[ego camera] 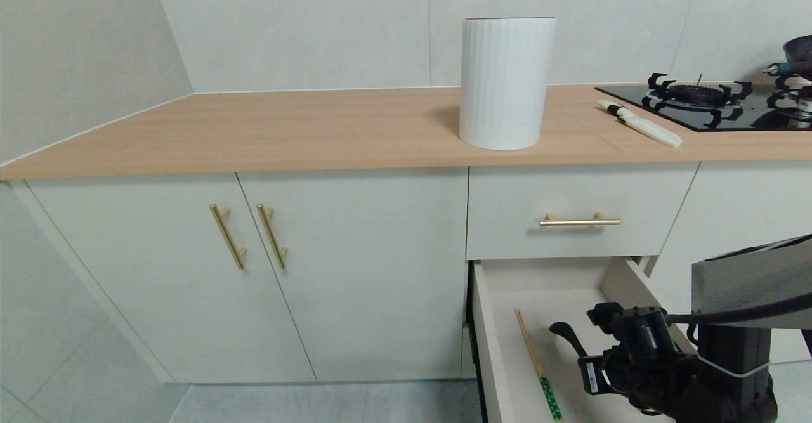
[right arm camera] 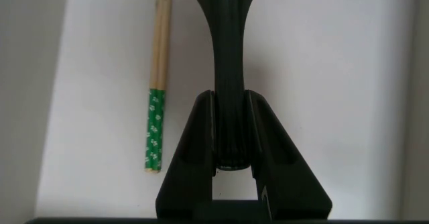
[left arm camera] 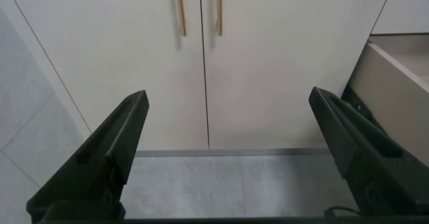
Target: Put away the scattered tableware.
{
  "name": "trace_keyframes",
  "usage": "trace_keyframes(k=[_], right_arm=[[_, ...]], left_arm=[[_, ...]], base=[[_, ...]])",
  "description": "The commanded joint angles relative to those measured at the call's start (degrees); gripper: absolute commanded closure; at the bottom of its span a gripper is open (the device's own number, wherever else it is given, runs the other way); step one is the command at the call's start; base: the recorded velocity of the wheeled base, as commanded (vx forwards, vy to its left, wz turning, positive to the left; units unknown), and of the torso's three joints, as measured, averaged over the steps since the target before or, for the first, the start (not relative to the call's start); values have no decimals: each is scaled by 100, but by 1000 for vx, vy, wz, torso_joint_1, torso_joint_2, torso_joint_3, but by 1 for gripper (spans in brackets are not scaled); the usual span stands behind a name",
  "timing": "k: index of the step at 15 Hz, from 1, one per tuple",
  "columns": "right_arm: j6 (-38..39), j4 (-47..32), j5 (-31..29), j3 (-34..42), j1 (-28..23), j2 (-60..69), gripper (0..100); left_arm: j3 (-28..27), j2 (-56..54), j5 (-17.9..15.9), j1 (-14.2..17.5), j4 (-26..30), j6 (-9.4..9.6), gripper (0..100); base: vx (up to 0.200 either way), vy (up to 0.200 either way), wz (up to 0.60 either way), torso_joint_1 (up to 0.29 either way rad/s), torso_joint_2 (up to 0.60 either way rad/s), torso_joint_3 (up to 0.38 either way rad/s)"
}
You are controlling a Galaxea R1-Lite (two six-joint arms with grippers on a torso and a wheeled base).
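R fingers point(right arm camera: 194, 137) clamped on the black spoon point(right arm camera: 224, 36) over the open drawer point(ego camera: 491, 321), chopsticks point(ego camera: 538, 366) already inside, L fingers point(left arm camera: 120, 137) apart, so I reckon approx. half done w/ one pale utensil point(ego camera: 641, 125) left on the bench point(ego camera: 317, 125).

2 chopsticks point(ego camera: 538, 366) (green ends) in open drawer point(ego camera: 491, 321); black spoon point(right arm camera: 228, 49) above.

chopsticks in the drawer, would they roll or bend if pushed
The chopsticks look like thin, straight wood, so they are probably stiff and light. Lying loose on the drawer floor, they would likely slide or roll at a nudge.
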State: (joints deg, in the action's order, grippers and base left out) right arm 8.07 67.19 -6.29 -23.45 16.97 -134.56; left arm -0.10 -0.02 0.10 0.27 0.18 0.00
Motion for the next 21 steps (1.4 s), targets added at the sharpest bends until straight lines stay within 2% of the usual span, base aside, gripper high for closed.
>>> trace_keyframes(k=[1,8,9,15,18,19,21], right_arm=[[2,4,-13,-98,-9,-290,100],[2,4,-224,-344,-89,-475,100],[2,4,-232,-362,-89,-483,0],[10,22,-232,-309,-89,-343,0],[2,-49,-224,-1,-80,677,0],[2,-216,-224,52,-53,1125,0],[2,-1033,-206,25,43,2144,0]], left_arm=[[1,2,8,8,-1,0,0],[1,2,-1,8,-1,0,0],[1,2,-1,8,-1,0,0],[1,2,-1,0,-1,0,0],[1,2,-1,0,-1,0,0],[1,2,-1,0,-1,0,0],[1,2,-1,0,-1,0,0]], base=[[0,0,0,0,0,0],[0,0,0,0,0,0],[0,0,0,0,0,0],[0,0,0,0,0,0],[0,0,0,0,0,0],[0,0,0,0,0,0],[0,0,0,0,0,0]])
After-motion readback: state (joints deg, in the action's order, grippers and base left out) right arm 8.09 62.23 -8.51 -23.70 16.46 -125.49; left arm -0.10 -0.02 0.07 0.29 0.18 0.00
